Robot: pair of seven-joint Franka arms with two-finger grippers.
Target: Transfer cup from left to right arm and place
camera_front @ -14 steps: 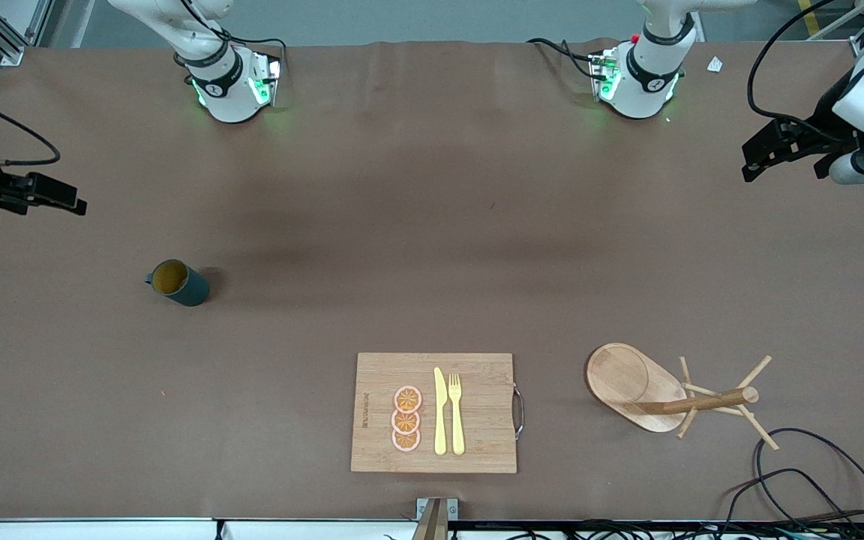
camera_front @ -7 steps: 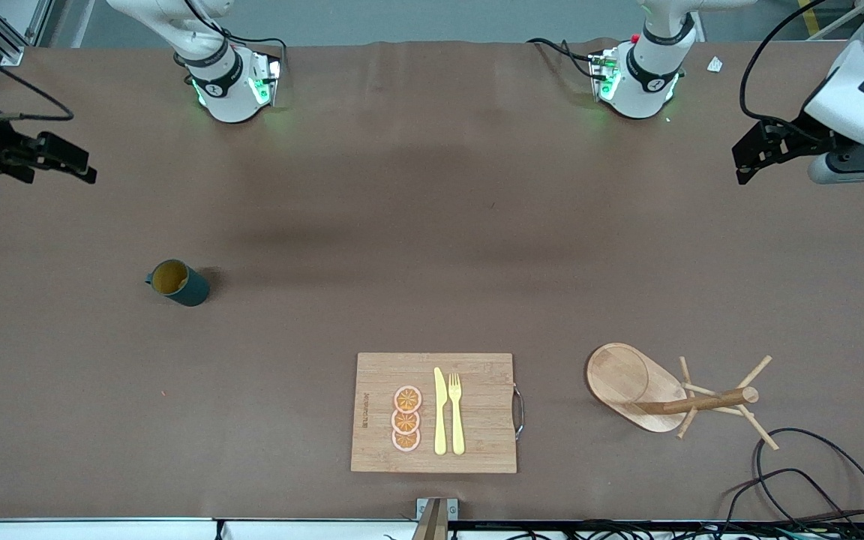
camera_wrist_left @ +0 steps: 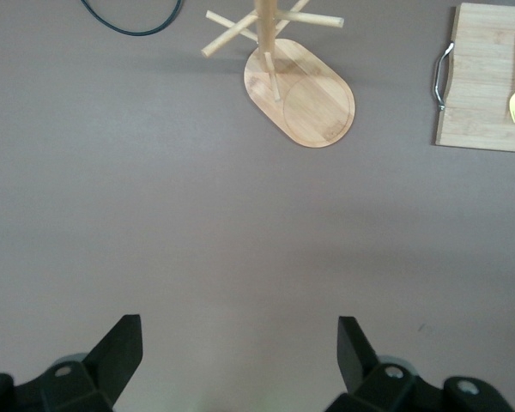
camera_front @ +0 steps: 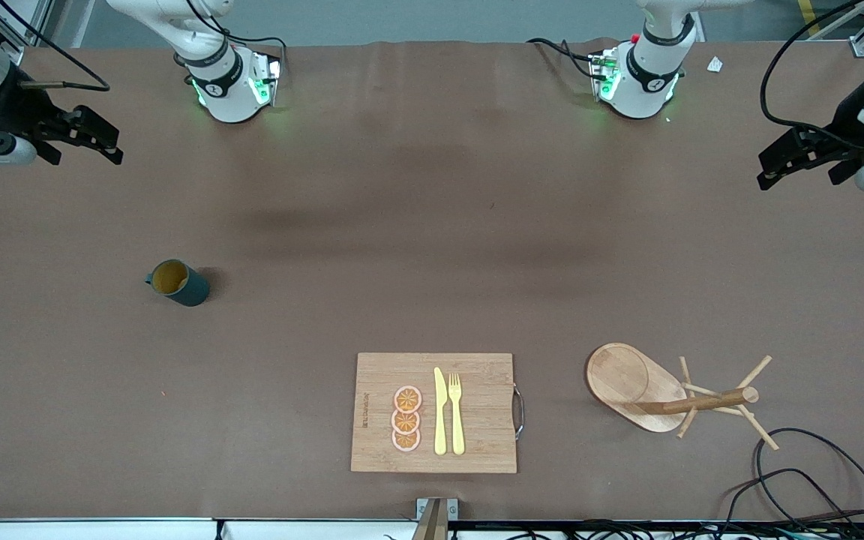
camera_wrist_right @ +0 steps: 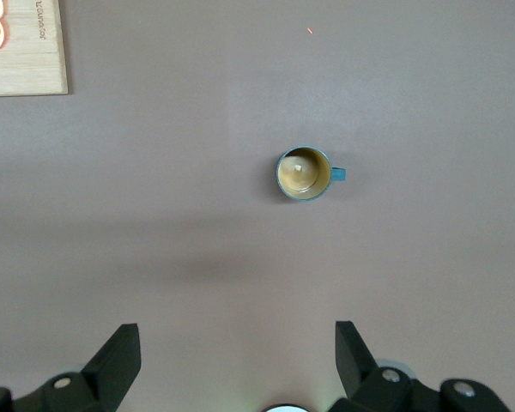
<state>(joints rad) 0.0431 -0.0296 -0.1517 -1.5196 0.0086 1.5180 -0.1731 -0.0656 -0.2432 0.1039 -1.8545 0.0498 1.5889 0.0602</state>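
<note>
Brown bench (camera_front: 432,225), things spread out. Right claw (camera_front: 98,139) hangs in the air over the right arm's end, fingers spread wide, nothing in them. Cup (camera_front: 177,282) stands upright on the bench at that same end (ochre inside showing, handle small), alone. Cutting board (camera_front: 434,412) with orange slices (camera_front: 406,419), knife (camera_front: 440,411), fork (camera_front: 456,413) sits nearest the camera. Wooden mug tree (camera_front: 672,394) beside it. Left claw (camera_front: 784,161) hovers over the left arm's end, released.

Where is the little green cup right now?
The cup stands upright on the brown table toward the right arm's end, farther from the front camera than the cutting board, and nothing is touching it.
</note>
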